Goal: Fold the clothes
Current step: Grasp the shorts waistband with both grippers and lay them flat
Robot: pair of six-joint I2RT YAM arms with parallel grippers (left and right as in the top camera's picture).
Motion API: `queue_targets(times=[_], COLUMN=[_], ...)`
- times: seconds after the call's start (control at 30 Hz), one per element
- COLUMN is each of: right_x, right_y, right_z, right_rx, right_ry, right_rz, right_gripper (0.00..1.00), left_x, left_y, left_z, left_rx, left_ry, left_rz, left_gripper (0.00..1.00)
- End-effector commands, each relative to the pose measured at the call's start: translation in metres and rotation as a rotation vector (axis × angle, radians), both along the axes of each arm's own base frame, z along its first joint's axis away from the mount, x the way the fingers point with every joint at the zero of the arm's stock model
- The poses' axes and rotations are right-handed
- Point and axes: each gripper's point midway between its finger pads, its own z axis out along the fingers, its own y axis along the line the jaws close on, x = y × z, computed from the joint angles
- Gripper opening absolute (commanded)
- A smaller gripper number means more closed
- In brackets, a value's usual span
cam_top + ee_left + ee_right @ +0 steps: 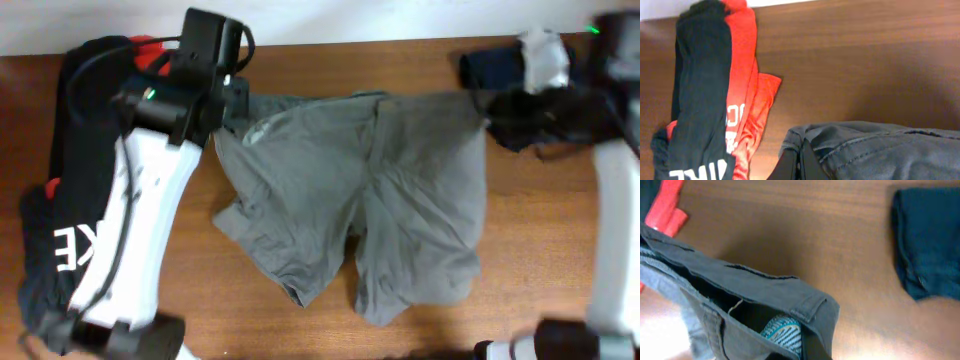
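Two arms hold one garment. At far left, a black garment point(75, 150) and a red shirt point(747, 75) lie stacked on the table point(250, 320), apart from the work. Next, the left gripper point(802, 155) is fully closed on the left corner of the waistband point(320, 100); the left wrist view shows its fingers pinching the seamed edge. In the centre, the shorts point(370, 200) hang spread above the table, waistband at the far edge and both legs pointing toward the robot base. The waistband runs left to right, so its long axis lies on the line between the two grippers. On the right, the right gripper point(807, 340) is closed on the opposite waistband corner, with a striped label showing inside the cloth. A navy garment point(927, 245) lies just beyond it, apart from the shorts.

Governing relation: the body of the shorts extends from both sets of jaws toward the robot. Neither arm is nearer; each has one corner. Judgement: the fold calls for both arms to carry the waistband toward the leg hems together, or the cloth skews.
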Motion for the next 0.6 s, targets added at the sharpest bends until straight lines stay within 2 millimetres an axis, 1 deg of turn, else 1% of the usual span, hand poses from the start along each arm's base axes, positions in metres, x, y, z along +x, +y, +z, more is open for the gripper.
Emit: queue_targets(times=[0.0,0.03,0.1,0.13,0.17,0.2,0.23,0.27,0.3,0.33,0.37,0.4,0.43,0.47,0.5,0.53,0.57], right_x=[0.042,0.059,0.088,0.099,0.118,0.125,0.137,0.152,0.161,0.167,0.174,0.182,0.189,0.195,0.202,0.207,0.213], right_y=[0.009,0.011,0.012,0.012,0.012,0.012,0.012,0.013,0.016,0.018,0.020,0.023,0.027,0.030,0.033,0.034,0.038], right_z=[-0.044,-0.059,-0.084,-0.092,-0.107,-0.113,-0.124,-0.137,-0.146,-0.151,-0.159,-0.166,-0.172,-0.177,-0.181,-0.184,-0.185], right_rx=[-0.013,-0.011,0.001,0.005,0.013,0.016,0.024,0.028,0.027,0.027,0.026,0.026,0.026,0.027,0.033,0.034,0.035], right_ry=[0.049,0.054,0.049,0.041,0.026,0.021,0.012,-0.006,-0.019,-0.028,-0.039,-0.052,-0.070,-0.083,-0.096,-0.111,-0.135], right_rz=[0.041,0.041,0.027,0.020,0.008,0.002,-0.008,-0.011,-0.005,-0.002,0.004,0.010,0.016,0.018,0.011,0.013,0.019], right_gripper=[0.04,0.04,0.04,0.04,0.04,0.04,0.04,0.04,0.04,0.04,0.04,0.04,0.04,0.11,0.32,0.42,0.61], left_x=[0.037,0.049,0.072,0.083,0.096,0.103,0.115,0.132,0.143,0.149,0.159,0.166,0.177,0.184,0.191,0.196,0.202], left_y=[0.019,0.020,0.019,0.018,0.016,0.015,0.012,0.008,0.005,0.003,0.001,-0.001,-0.003,-0.005,-0.007,-0.008,-0.008], left_z=[-0.029,-0.038,-0.057,-0.067,-0.080,-0.087,-0.099,-0.116,-0.126,-0.132,-0.143,-0.149,-0.157,-0.164,-0.170,-0.172,-0.174], left_rx=[0.031,0.029,0.025,0.024,0.020,0.019,0.016,0.010,0.005,0.002,-0.004,-0.008,-0.016,-0.021,-0.027,-0.032,-0.038], left_ry=[-0.002,-0.007,-0.021,-0.024,-0.035,-0.040,-0.051,-0.069,-0.085,-0.098,-0.113,-0.129,-0.155,-0.172,-0.191,-0.208,-0.227], left_rz=[0.094,0.102,0.112,0.115,0.118,0.119,0.119,0.119,0.119,0.120,0.120,0.120,0.120,0.121,0.120,0.121,0.122], left_gripper=[0.01,0.01,0.01,0.01,0.01,0.01,0.01,0.01,0.01,0.01,0.01,0.04,0.31,0.56,0.74,0.93,0.99])
